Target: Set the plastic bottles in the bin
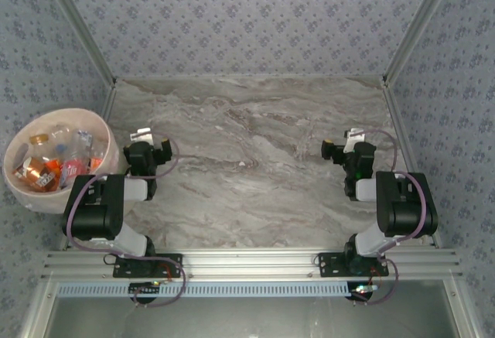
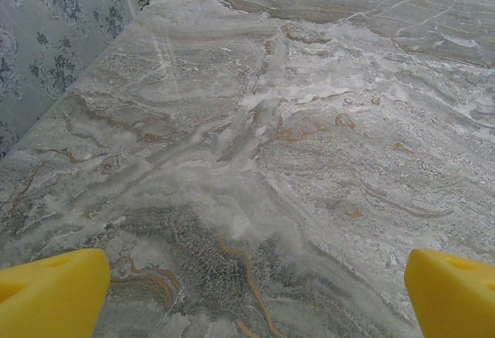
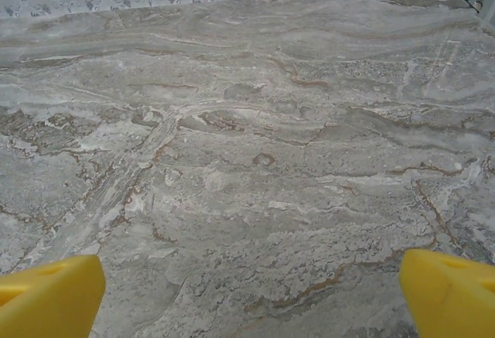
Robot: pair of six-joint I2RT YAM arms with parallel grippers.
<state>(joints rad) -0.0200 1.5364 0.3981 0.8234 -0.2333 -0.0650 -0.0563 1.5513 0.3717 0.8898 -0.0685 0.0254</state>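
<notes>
In the top view the bin sits at the left edge of the frame, just off the left side of the marble-patterned table and a little below mid-height. The plastic bottles lie heaped inside it, clear and crumpled, with orange, red and pale labels showing through; I cannot count them from here. The left gripper is just to the right of the bin, at left of centre in the frame, over the table surface and pointing toward the top of the picture. In its own wrist view its yellow fingers sit in the two bottom corners of the frame, spread wide, with bare marble between them and nothing held. The right gripper is at the right of the top view at about the same height, well apart from the bin and also pointing toward the top. Its yellow fingers likewise occupy the bottom corners of the right wrist view, wide apart and holding nothing. Blue-grey flowered wallpaper lines the walls around the table, and a metal rail runs across the bottom of the top view under both arm bases.
</notes>
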